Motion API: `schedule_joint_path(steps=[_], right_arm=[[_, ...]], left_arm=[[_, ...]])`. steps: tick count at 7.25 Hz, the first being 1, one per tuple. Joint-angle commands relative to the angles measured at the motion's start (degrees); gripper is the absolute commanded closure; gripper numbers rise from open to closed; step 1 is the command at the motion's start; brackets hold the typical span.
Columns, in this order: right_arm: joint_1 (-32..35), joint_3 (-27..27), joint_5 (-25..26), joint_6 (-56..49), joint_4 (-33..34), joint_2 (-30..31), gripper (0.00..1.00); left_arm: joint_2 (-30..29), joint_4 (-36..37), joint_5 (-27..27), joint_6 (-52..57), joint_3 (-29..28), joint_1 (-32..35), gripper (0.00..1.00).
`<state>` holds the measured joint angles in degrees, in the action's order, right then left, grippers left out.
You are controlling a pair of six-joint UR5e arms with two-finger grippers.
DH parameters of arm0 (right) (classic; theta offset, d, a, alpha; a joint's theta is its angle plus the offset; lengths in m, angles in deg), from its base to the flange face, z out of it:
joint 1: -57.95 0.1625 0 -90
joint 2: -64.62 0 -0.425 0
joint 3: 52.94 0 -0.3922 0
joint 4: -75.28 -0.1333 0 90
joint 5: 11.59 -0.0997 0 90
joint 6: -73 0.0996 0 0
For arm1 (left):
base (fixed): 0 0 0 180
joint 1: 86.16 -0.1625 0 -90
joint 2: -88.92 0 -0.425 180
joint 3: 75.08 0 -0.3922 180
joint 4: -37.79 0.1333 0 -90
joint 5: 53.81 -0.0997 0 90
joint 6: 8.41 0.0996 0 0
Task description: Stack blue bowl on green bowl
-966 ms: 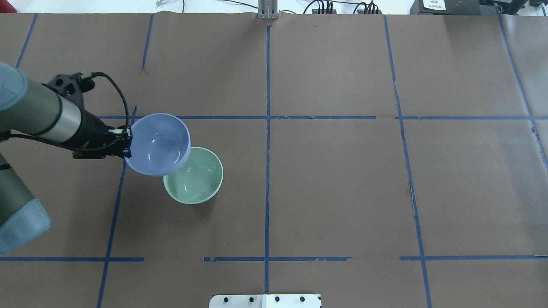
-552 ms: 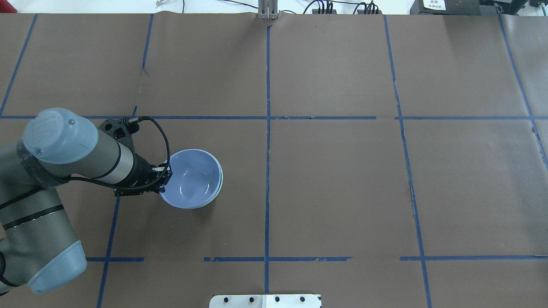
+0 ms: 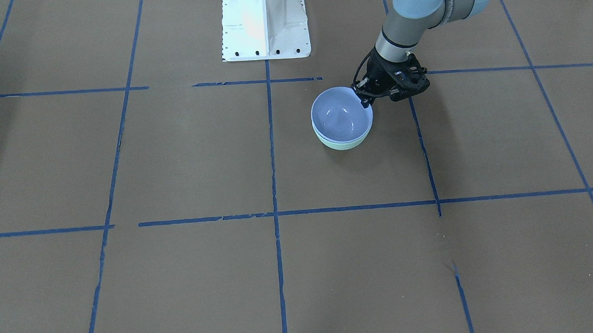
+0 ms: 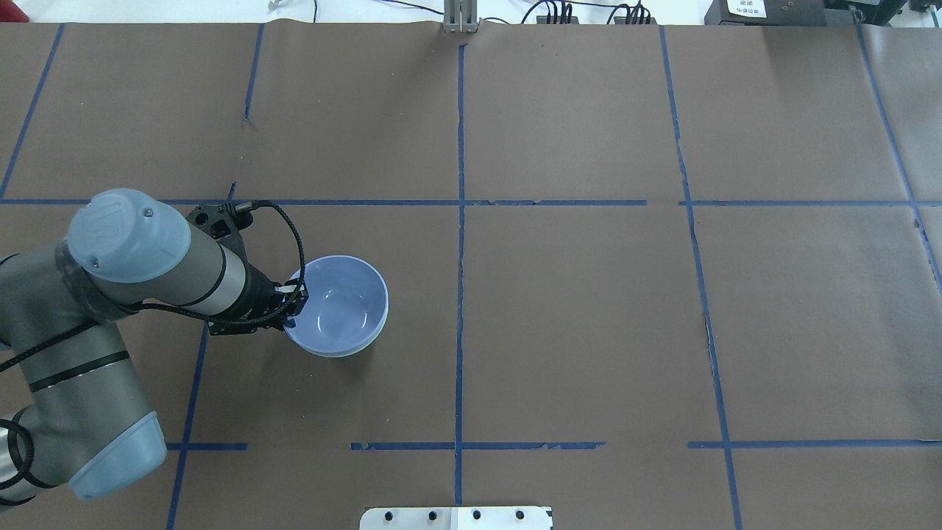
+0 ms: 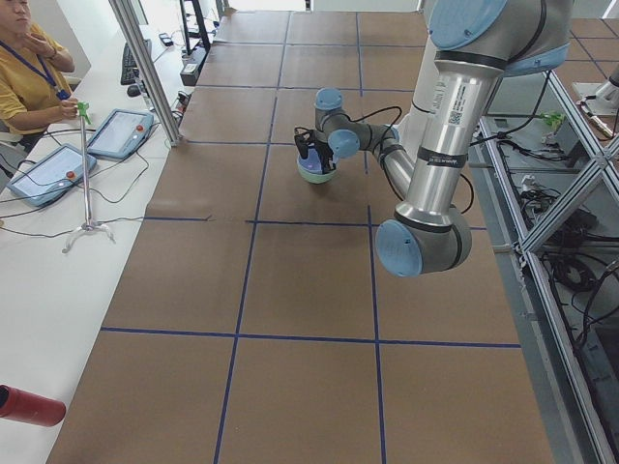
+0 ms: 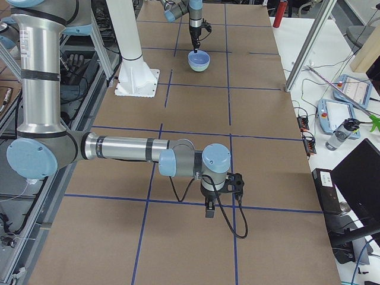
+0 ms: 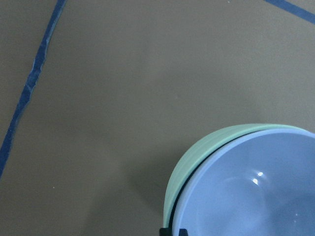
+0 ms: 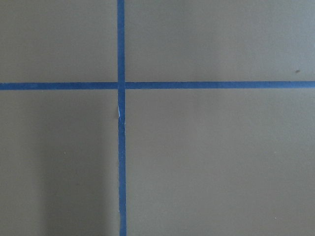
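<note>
The blue bowl sits nested inside the green bowl, left of the table's middle. Only a thin mint edge of the green bowl shows beneath it, clearest in the left wrist view. My left gripper is starting to open at the blue bowl's rim on the side nearest the arm; in the front-facing view it stands at the bowl's upper right. The blue bowl fills the lower right of the left wrist view. My right gripper shows only in the exterior right view, low over the brown paper, and I cannot tell whether it is open or shut.
Brown paper with a blue tape grid covers the table. The white robot base stands at the near middle edge. An operator sits at a side bench with tablets.
The left arm carried the blue bowl from up and left of the green bowl down into it. The green bowl's inside is now covered, and the stack has shifted slightly right.
</note>
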<state>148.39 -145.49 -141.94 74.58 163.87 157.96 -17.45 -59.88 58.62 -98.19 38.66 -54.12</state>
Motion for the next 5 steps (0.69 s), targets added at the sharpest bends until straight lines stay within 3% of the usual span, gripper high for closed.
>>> schedule_joint_path(steps=[1,3,5], right_arm=[[0.00,0.00,0.00,0.00,0.00,0.00,0.00],[0.00,0.00,0.00,0.00,0.09,0.00,0.00],[0.00,0.00,-0.09,0.00,0.00,0.00,0.00]], left_arm=[[0.55,0.02,-0.02,0.22,0.42,0.57,0.00],[0.99,0.02,0.60,6.32,1.22,4.15,0.00],[6.76,-0.07,10.38,23.68,1.22,13.09,0.00]])
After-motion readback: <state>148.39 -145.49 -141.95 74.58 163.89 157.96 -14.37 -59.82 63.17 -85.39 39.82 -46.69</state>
